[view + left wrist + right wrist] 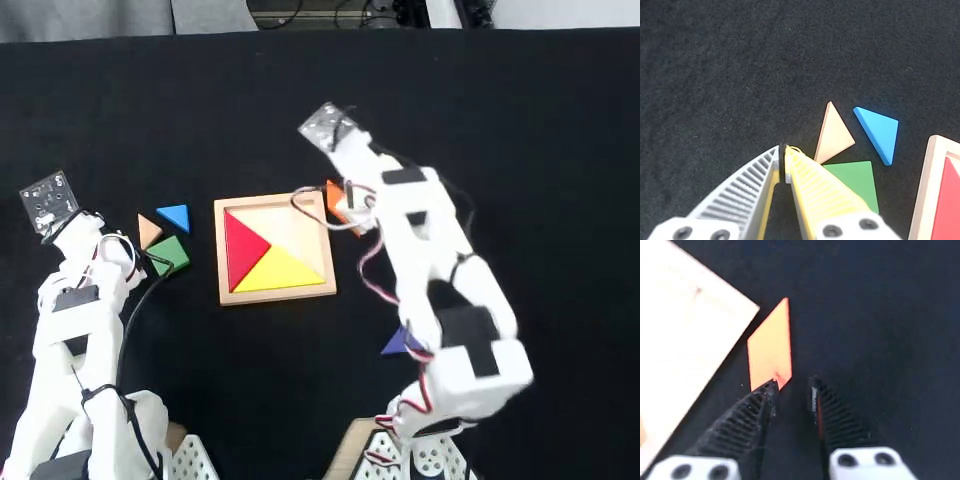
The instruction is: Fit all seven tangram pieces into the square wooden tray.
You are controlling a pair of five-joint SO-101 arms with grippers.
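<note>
Right pincer [792,386] is spread, one tip at the orange piece [771,347] just beside the tray [278,293]; from above the arm hides most of that piece. Left pincer [782,150] is pressed together near the green piece [852,180], on the tray's opposite side.

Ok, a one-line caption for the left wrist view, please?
Left gripper, shut, over black cloth beside tan triangle, blue triangle and green piece; wooden tray just beyond.

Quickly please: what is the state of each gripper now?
Left gripper: closed, empty.
Right gripper: open, by the orange parallelogram.
</note>
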